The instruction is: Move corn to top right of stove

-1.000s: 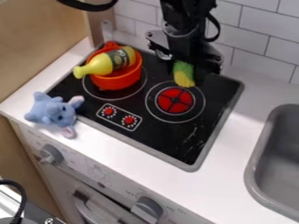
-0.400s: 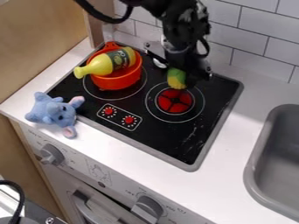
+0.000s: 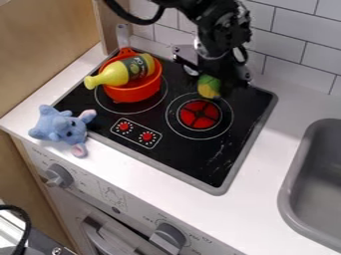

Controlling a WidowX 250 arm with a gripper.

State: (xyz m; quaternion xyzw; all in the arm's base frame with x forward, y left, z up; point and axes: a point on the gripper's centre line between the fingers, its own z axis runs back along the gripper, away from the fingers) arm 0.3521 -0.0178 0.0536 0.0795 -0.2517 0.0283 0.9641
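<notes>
The gripper (image 3: 213, 82) is over the back R part of the stove (image 3: 216, 169), w/ its arm entering from the top edge of the view; its jaws are narrow, closed around the corn (image 3: 208, 86); the corn, green above and yellow below, is at the far rim of the R burner (image 3: 200, 114), which has a red centre; if the corn touches the stove top, I cannot tell.

On the L burner (image 3: 140, 107) stands the orange-red pot (image 3: 133, 92); the yellow bottle (image 3: 112, 75) w/ dark label is lying tilted in it, its neck going out over the L rim; nr. the front edge of the stove there is a small panel w/ two red dials (image 3: 147, 136).

The blue plush toy (image 3: 61, 126) is on the white counter (image 3: 160, 184), just beside the front L corner of the stove; the grey sink (image 3: 319, 174) is at the R; white tiles (image 3: 299, 50) are behind.
</notes>
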